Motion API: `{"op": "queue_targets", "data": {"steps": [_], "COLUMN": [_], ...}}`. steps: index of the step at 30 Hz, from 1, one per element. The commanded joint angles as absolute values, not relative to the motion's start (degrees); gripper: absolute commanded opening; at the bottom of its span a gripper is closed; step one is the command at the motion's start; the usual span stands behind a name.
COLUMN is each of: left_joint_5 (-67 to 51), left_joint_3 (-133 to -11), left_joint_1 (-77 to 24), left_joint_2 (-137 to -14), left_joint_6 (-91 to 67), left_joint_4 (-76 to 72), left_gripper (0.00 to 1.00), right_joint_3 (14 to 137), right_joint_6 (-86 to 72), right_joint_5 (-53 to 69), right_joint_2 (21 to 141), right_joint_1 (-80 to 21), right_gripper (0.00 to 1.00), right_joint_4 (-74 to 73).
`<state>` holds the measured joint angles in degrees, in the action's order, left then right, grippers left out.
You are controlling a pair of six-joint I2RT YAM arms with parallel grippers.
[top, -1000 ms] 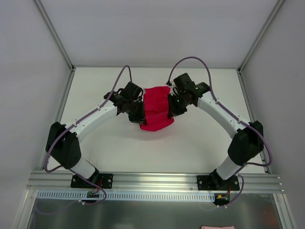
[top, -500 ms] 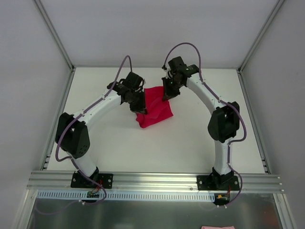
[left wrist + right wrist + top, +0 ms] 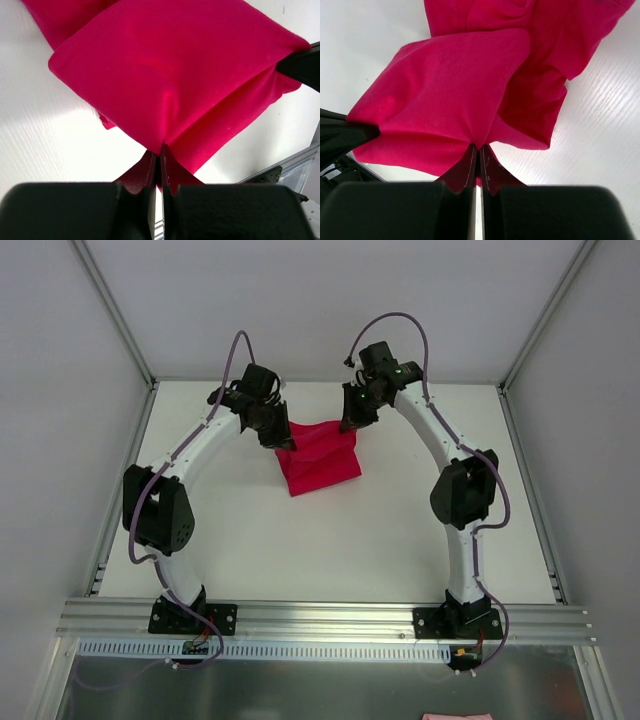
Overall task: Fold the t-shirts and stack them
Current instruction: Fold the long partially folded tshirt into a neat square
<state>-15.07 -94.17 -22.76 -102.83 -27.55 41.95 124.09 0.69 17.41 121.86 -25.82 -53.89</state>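
A crimson-red t-shirt [image 3: 318,458] hangs stretched between both grippers above the far middle of the white table, its lower part draped down to the surface. My left gripper [image 3: 284,439] is shut on its left upper corner; in the left wrist view the t-shirt [image 3: 175,70] fans out from the pinched fingertips [image 3: 161,150]. My right gripper [image 3: 350,424] is shut on the right upper corner, and the t-shirt [image 3: 455,85] spreads from its closed fingertips [image 3: 479,149] in the right wrist view. Each wrist view shows the other gripper's dark tip at the frame edge.
White walls with metal posts [image 3: 118,320] enclose the table on the left, far and right sides. An aluminium rail [image 3: 320,620] carries the arm bases at the near edge. A pink scrap [image 3: 455,716] lies below the rail at the bottom right.
Both grippers have carried the t-shirt toward the far side of the table. The arms have stretched out further from their bases.
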Motion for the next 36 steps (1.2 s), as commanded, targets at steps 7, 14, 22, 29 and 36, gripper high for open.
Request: {"op": "queue_targets", "data": {"steps": [7, 14, 22, 29, 36], "left_joint_5": [-19.68, -18.46, -10.03, -0.35, -5.16], "left_joint_3": [-98.17, -102.39, -107.84, -99.95, -98.71], "left_joint_1": [-21.00, -19.43, -17.58, -17.40, -17.67], "left_joint_2": [-108.19, -113.90, -120.67, -112.96, -105.66], "left_joint_6": [-25.40, -26.46, -25.40, -26.10, -24.61], "left_joint_4": [42.54, 39.39, 33.14, 20.84, 15.31], "left_gripper": [0.00, 0.16, 0.53, 0.91, 0.87], "right_joint_3": [132.62, 136.31, 133.11, 106.19, 95.73], "right_joint_6": [0.18, 0.87, 5.79, 13.62, 14.50], "right_joint_5": [19.34, 18.10, 13.02, -3.57, -8.35], "right_joint_2": [130.51, 137.52, 137.65, 114.63, 97.66], "right_joint_1": [-23.47, -23.29, -23.38, -24.00, -23.12], "right_gripper": [0.01, 0.01, 0.79, 0.89, 0.88], "right_joint_4": [-53.44, -45.89, -34.91, -17.66, -18.09]}}
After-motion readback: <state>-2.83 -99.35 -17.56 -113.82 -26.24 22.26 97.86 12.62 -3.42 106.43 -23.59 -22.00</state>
